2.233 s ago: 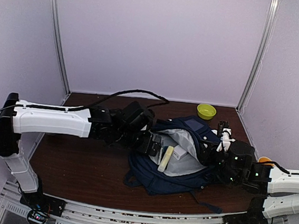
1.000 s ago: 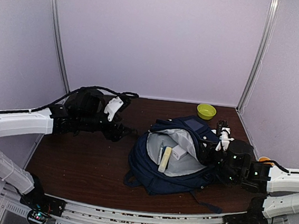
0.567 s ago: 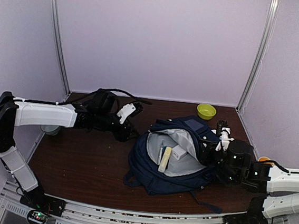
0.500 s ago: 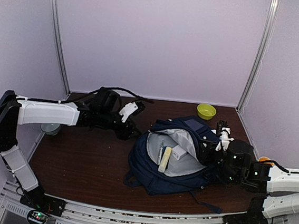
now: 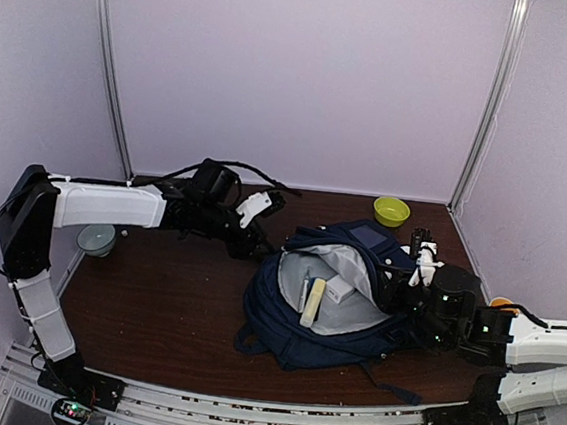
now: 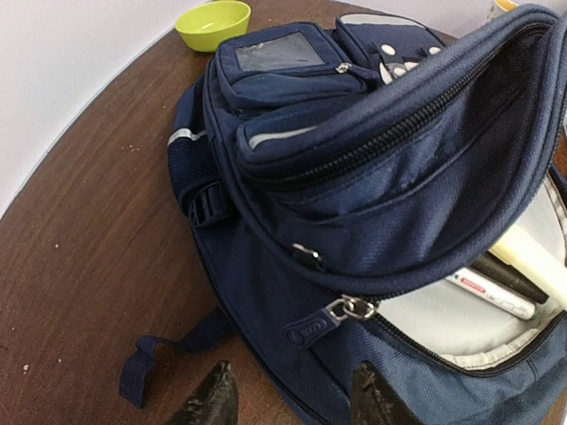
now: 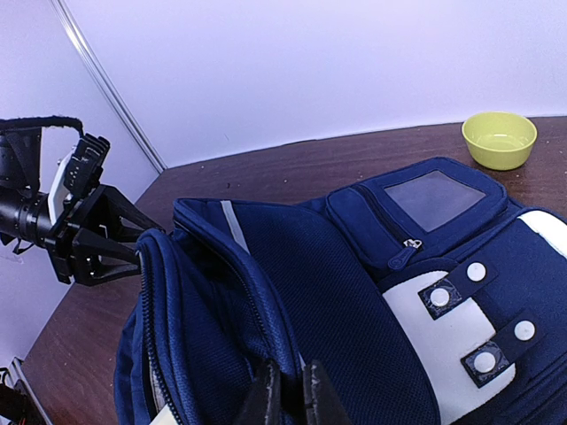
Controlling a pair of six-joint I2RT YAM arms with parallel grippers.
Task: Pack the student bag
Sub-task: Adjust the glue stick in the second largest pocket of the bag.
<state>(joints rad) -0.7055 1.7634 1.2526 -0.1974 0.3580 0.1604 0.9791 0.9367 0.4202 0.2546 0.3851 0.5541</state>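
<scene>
The student bag [image 5: 296, 339], navy with a grey lining, lies open in the middle of the table. Inside show a yellow stick [image 5: 313, 301], a white box [image 5: 337, 290] and pens [image 6: 493, 293]. My left gripper [image 5: 260, 247] hovers open at the bag's left rim, and in the left wrist view its fingertips [image 6: 211, 400] straddle the fabric just short of the zipper pull [image 6: 339, 320]. At the bag's right side my right gripper [image 7: 289, 395] is shut on the navy rim of the opening [image 7: 266, 310] and holds it up. The right wrist view shows the left gripper [image 7: 99, 237] across the bag.
A green bowl [image 5: 391, 211] stands at the back right, behind the bag. A pale bowl [image 5: 97, 239] sits at the left edge under the left arm. A loose dark strap [image 6: 146, 369] lies on the wood beside the bag. Walls close in on three sides.
My left arm has pulled back from over the bag to the bag's left rim. The right gripper and bag have stayed put.
</scene>
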